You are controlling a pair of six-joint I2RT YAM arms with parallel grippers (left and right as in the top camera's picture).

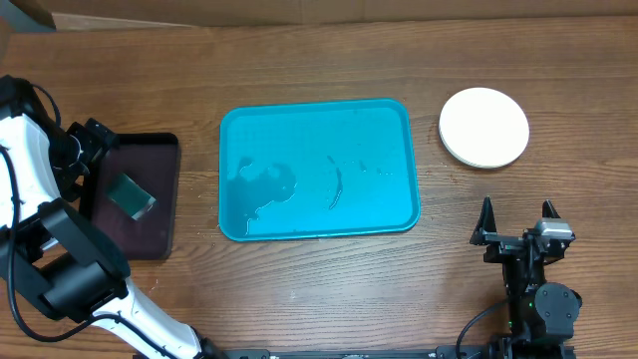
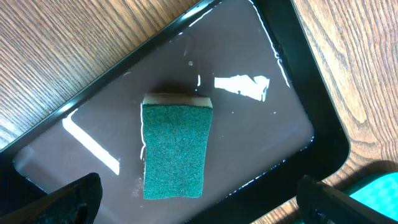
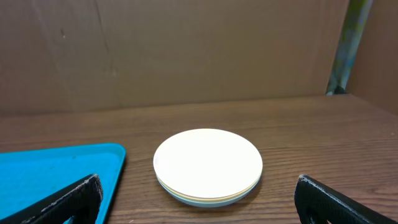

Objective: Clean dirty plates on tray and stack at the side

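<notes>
You see the plates [image 1: 483, 128] stacked in one pile on the wooden table [image 1: 319, 299], off to the right of the tray [image 1: 317, 112] and near its far right corner, with a strip of bare wood between them. The top plate is round, shallow and evenly white. In your right wrist view, layered rims show under its edge, the middle one faintly yellowish. How far those lower colours differ cannot be told from here.

The tray lies in the middle of the table. It is turquoise-blue and rectangular, with rounded corners and a raised rim. No plates are on it. Patches of water [image 1: 261, 184] darken its left half, and a thin curved streak lies near its centre.

Your right gripper [image 1: 516, 224] sits near the front edge of the table, on the near side of the plates and apart from them. Its jaws are spread wide and grasp nothing.

Your left gripper [image 2: 198, 186] hangs over the smaller black tray [image 2: 292, 93] at the left. Its jaws are also spread, one on either side of a green sponge [image 2: 175, 149], and neither finger touches it. The sponge lies flat on the wet, glossy floor of the black tray, green side up, with a pale layer showing at one end.
</notes>
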